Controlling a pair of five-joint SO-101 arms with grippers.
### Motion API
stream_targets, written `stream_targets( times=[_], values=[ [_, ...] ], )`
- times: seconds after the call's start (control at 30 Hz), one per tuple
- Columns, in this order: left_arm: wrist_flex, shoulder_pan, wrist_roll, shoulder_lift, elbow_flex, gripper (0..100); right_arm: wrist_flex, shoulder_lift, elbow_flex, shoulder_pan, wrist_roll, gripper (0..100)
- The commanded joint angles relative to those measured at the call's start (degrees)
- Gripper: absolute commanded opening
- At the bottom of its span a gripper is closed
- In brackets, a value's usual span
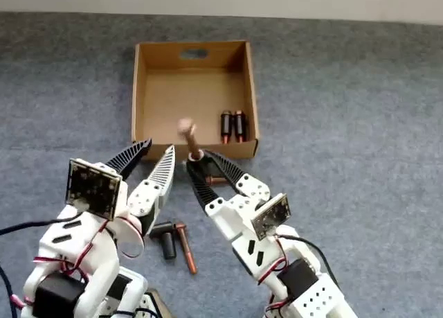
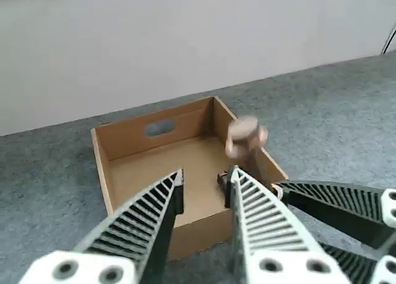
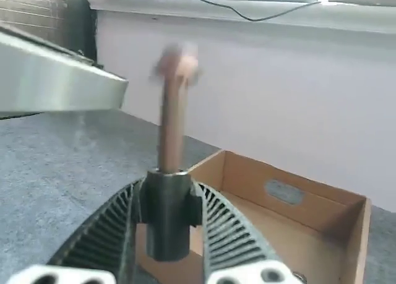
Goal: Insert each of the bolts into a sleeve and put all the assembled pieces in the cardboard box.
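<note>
By the near cardboard box (image 1: 235,150) rim, right claw (image 1: 196,165) pinches the sleeve (image 3: 167,219) with its bolt (image 3: 173,117) (left claw (image 1: 160,148) spread alongside).

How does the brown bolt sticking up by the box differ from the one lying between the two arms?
The raised bolt stands upright, seated in a black sleeve clamped by the right gripper; the lying bolt rests flat on the table, in no sleeve, ungripped. The raised bolt is at the cardboard box's near wall; the lying bolt is back between the arm bases. Both are brown with a wider head.
</note>
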Motion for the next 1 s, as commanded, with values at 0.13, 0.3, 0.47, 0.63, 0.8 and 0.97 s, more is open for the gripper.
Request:
stream_targets(
  times=[0.13, 0.3, 0.47, 0.63, 0.8, 0.97],
  values=[
    [-0.35, -1.10, 0.44, -0.04, -2.07, 13, -1.10, -0.66, 7.16, 0.75, -0.70, 0.6],
    [1.32, -7.78, 0.26, -0.04, -2.68, 13, -1.10, -0.66, 7.16, 0.75, -0.70, 0.6],
    [4.04, -26.86, -3.69, -0.04, 8.66, 13, 0.31, -0.31, 7.16, 0.75, -0.70, 0.6],
    [-0.09, -36.44, -18.81, 0.04, 25.98, 13, 6.64, -0.66, 6.20, 0.75, -0.79, 0.6],
    [-1.05, -35.65, -21.45, 0.04, 38.11, 6, 16.31, -0.66, -3.03, 3.30, -0.79, 0.6],
    [-1.23, -36.00, -21.36, -0.04, 39.78, 2, 26.24, -0.66, -11.47, 5.41, -0.44, 0.6]
  ],
)
